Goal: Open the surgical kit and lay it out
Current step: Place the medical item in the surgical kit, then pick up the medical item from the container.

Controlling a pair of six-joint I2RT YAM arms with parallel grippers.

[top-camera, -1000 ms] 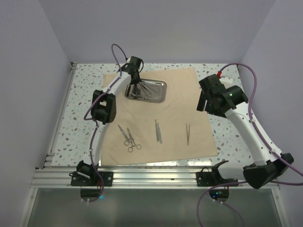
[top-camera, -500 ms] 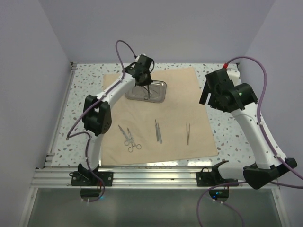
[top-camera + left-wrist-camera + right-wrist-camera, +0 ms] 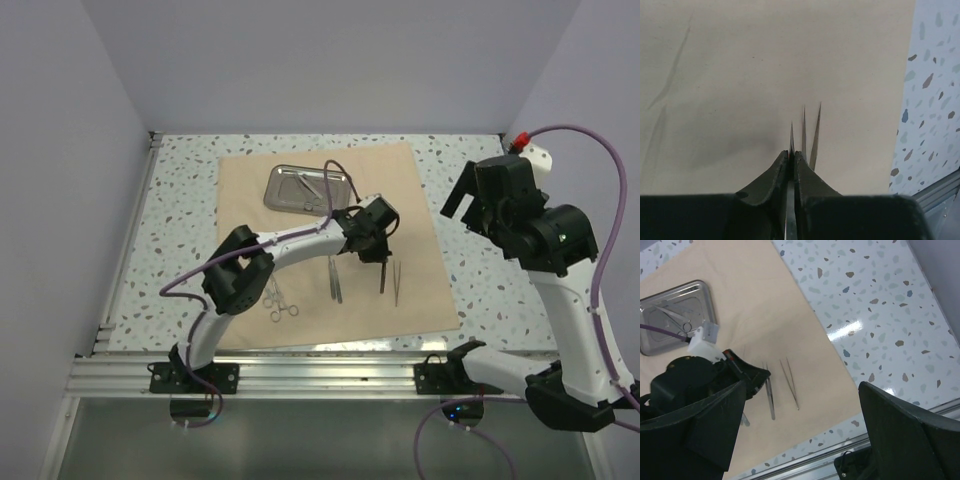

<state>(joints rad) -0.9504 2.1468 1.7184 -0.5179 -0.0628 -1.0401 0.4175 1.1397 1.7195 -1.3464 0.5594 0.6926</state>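
Metal rail [image 3: 330, 372] runs along the near edge. Just beyond it we note the tan cloth [image 3: 380, 170] spread flat on the speckled table [image 3: 180, 200]. Along the cloth's near part, left to right: ring-handled scissors [image 3: 279, 303], partly hidden under the left arm's elbow [image 3: 238, 280]; slim forceps [image 3: 335, 280]; tweezers [image 3: 397, 284], prongs slightly splayed. All three lie flat, apart from each other.

Left gripper [image 3: 379, 255] hangs over the cloth between forceps and tweezers, fingers [image 3: 775, 175] pressed together on a slim metal instrument [image 3: 383, 280]. From above, the instrument hangs near upright from the jaws, just beside the tweezers; we cannot tell whether its tip touches the cloth. In the left wrist view a thin point juts past the fingertips and two more thin points show just right of it; we cannot tell whether those belong to the held piece or to the tweezers below.

Farther back, the steel tray [image 3: 283, 200] sits on the far left part of the cloth. At least one ring-handled piece [image 3: 676, 319] lies in it.

Right gripper [image 3: 466, 203] is raised over the table's far right, off the cloth's edge and well apart from everything, jaws wide apart, holding nothing. Its wrist view looks down on tray, left gripper and tweezers.
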